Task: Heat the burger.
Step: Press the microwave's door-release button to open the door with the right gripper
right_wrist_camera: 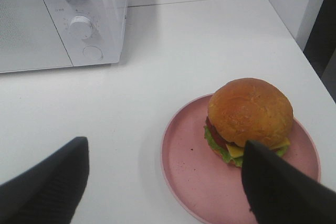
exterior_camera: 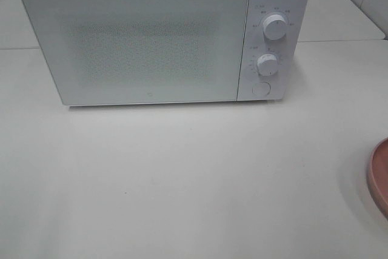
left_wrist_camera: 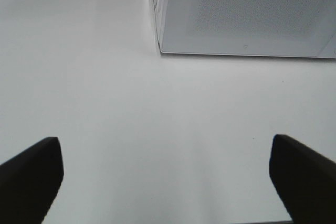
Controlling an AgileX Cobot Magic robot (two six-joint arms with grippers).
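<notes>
From high up, the white microwave (exterior_camera: 139,43) stands at the back of the pale table (exterior_camera: 182,180) with its door closed. On the panel to the door's right are an upper knob (exterior_camera: 276,26), a lower knob (exterior_camera: 267,63) and a round button (exterior_camera: 261,88) beneath them. Only a sliver of the pink plate (exterior_camera: 381,177) shows, at the table's right edge, well apart from the microwave.

The left wrist view has the left gripper (left_wrist_camera: 165,145) over bare tabletop – its two dark fingers spread wide, nothing between them. The microwave's front lower corner lies ahead of it.

In the right wrist view the right gripper (right_wrist_camera: 167,148) is spread as well, holding nothing. The burger (right_wrist_camera: 249,111) sits upright on the pink plate, off-centre toward the back rim. One dark finger (right_wrist_camera: 283,187) overlaps the plate and the burger's lower edge – whether it touches either I cannot tell
</notes>
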